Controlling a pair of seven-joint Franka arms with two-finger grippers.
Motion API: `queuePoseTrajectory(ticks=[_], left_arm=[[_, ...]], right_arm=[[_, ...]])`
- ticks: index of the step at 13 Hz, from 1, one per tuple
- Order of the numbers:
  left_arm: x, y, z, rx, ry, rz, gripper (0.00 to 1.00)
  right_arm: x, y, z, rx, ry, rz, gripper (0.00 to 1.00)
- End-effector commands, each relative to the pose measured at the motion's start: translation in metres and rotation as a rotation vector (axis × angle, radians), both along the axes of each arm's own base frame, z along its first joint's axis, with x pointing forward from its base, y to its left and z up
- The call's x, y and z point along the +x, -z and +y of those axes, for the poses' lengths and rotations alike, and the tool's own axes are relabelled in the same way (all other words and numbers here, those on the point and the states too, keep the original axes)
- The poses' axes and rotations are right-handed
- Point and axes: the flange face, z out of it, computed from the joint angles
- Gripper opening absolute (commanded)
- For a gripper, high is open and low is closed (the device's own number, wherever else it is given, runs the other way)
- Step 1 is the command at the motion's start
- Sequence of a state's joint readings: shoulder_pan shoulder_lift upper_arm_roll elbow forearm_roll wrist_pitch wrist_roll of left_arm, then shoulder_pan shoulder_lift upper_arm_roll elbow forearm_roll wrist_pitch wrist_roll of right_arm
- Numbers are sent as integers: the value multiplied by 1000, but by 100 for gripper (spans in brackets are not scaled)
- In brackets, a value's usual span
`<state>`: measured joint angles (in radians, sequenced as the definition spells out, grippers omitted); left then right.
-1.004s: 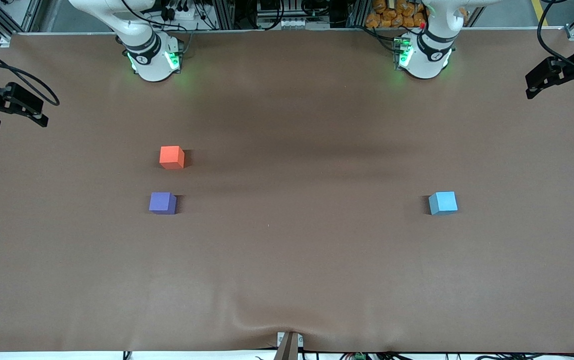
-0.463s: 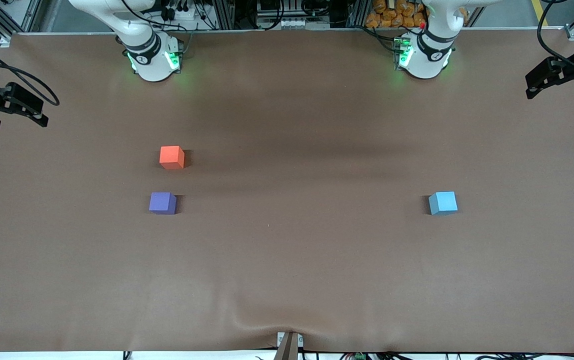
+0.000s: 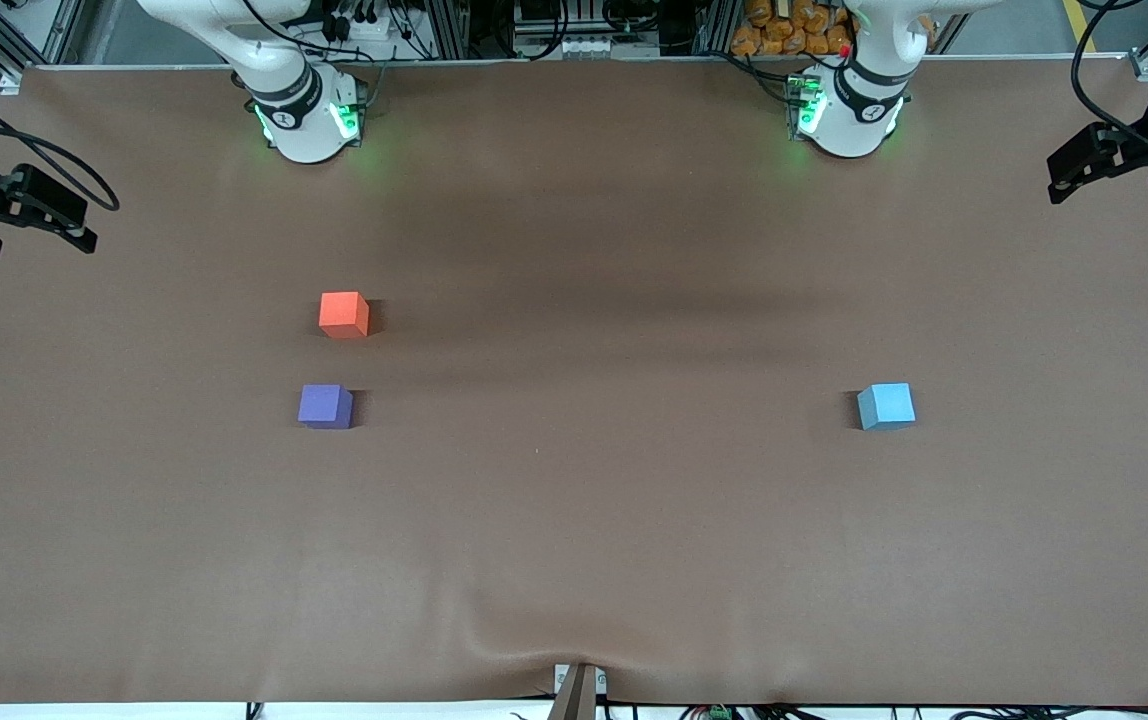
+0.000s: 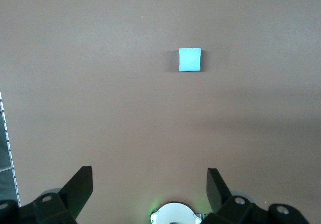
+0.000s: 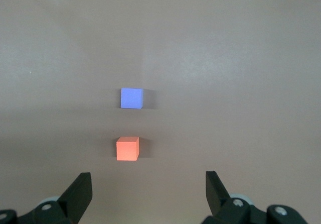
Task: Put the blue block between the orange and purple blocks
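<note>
Brown cloth covers the table (image 3: 574, 520) from end to end, and the three cubes sit on it untouched. I take the purple block (image 3: 325, 406) as my landmark. The orange block (image 3: 343, 314) stands near it, farther from the front camera and a touch toward the left arm's end, with a bare strip of cloth between the two (they do not touch). The blue block (image 3: 885, 405) lies well apart from the purple block, toward the left arm's end of the table and about as far from the front camera as the purple one.

My left gripper (image 3: 1084, 165) hangs high over the edge of the table at the left arm's end, well away from the purple block; its fingers (image 4: 80, 189) are spread wide with nothing between them, and from its wrist I look down on the blue block (image 4: 190, 59).

My right gripper (image 3: 19, 210) hangs over the table's edge at the right arm's end, much closer to the purple block's end of the table, fingers (image 5: 80, 191) likewise wide apart and empty. From that wrist I see the purple block (image 5: 132, 98) and the orange block (image 5: 127, 148) one behind the other on the cloth.
</note>
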<state>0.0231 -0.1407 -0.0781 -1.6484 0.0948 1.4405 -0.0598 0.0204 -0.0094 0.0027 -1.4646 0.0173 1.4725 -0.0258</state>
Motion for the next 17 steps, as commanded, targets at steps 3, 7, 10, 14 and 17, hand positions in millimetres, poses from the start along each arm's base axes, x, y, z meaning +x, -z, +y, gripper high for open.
queuePoseTrajectory(ticks=[3,7,10,14,17], left_arm=[[8,9,7,19,-11,33,100],[17,22,8,18,-9,59,100],[27,38,8,16,-1,91,100],[46,59,8,14,7,85,100],[64,90,16,9,0,80,100]], right_arm=[[-3,0,-1,1,16,5,100],[-3,0,0,1,15,5,100],[-3,0,0,1,15,5,100],[-3,0,0,1,15,7,100],[-4,1,0,1,15,16,100]])
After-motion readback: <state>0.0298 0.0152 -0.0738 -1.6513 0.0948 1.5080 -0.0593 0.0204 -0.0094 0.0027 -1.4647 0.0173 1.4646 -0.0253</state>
